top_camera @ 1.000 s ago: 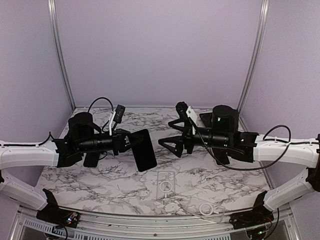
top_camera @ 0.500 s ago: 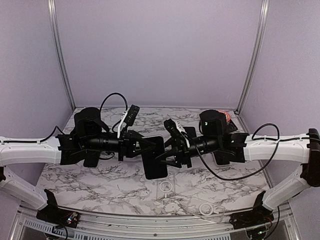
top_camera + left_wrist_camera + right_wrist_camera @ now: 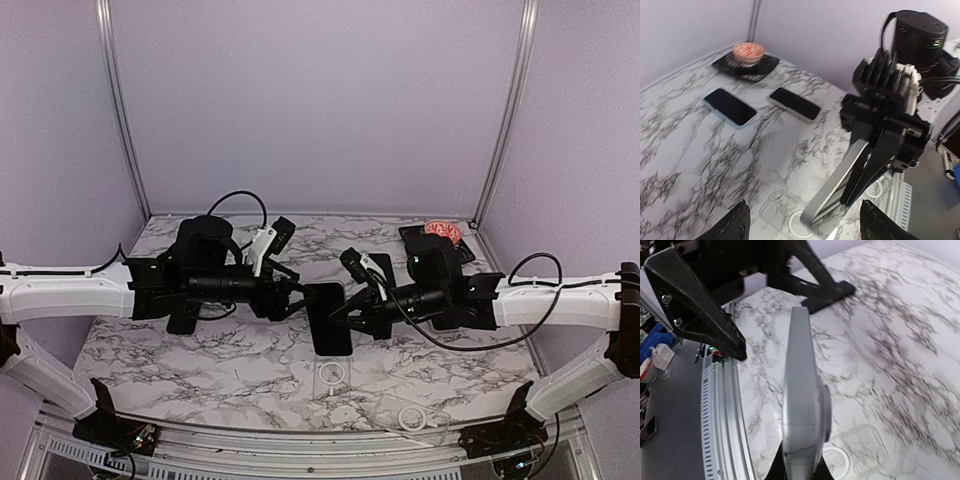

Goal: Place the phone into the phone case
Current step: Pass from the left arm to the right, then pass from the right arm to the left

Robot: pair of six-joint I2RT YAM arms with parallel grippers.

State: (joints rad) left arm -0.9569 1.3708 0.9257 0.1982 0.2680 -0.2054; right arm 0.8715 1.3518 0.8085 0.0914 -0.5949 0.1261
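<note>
When viewed from above, the phone [image 3: 328,320] is clamped by the right gripper [image 3: 348,312] above the worktop [image 3: 180,352]; the left gripper [image 3: 297,297] is spread open. Left wrist: its fingers [image 3: 735,223] are parted. Right wrist: the phone case [image 3: 867,445] is seen beneath.

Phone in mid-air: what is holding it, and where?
The right gripper pinches the phone by its long edge nearest that arm; the left gripper is open.
</note>
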